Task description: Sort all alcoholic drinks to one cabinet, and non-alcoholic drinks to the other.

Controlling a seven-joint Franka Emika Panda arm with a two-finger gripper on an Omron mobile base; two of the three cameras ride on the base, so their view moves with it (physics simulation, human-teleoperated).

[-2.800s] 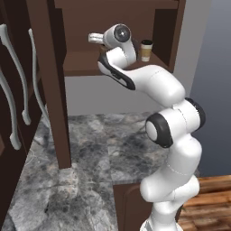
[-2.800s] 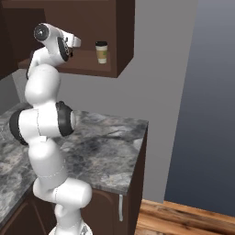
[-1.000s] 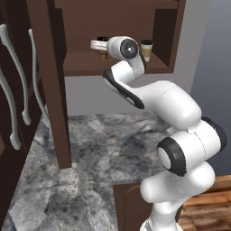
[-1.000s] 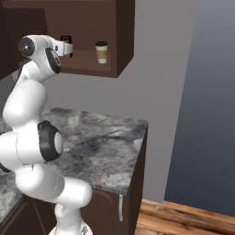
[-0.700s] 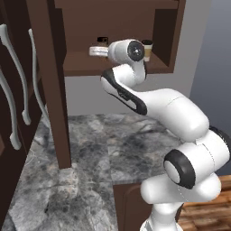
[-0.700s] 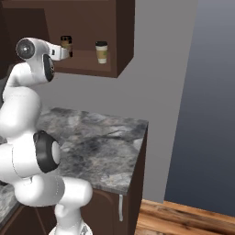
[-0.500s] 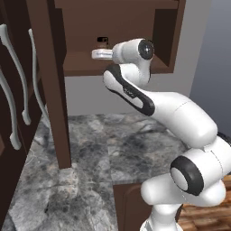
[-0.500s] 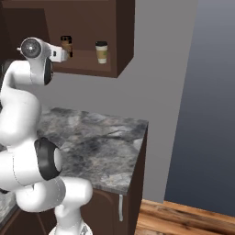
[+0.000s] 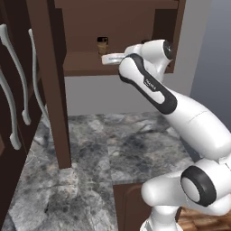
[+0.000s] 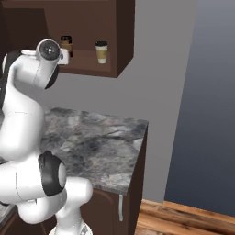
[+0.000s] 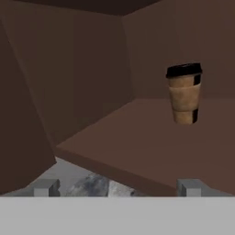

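Two non-alcoholic drinks, tan coffee cups with black lids, stand on the shelf of the open dark brown wall cabinet (image 10: 125, 41). The left cup (image 9: 103, 45) (image 10: 66, 44) (image 11: 184, 94) is just beyond my gripper (image 9: 108, 58) (image 10: 64, 56) (image 11: 116, 187). The right cup (image 10: 101, 51) stands apart near the cabinet's side wall. My gripper is open and empty, at the shelf's front edge, slightly lower than the left cup. The cabinet's door (image 9: 52, 81) hangs open to the left. The alcoholic drinks are out of view.
A grey marble counter (image 9: 113, 149) (image 10: 101, 137) lies under the cabinet and ends at the right above a wooden floor (image 10: 183, 215). Closed dark cabinet doors with long silver handles (image 9: 18, 85) stand at the left. A grey wall is behind.
A second cup now stands on the shelf's left part, let go. My hand has drawn back from it and dropped a little, while the arm's elbow swung out toward the base.
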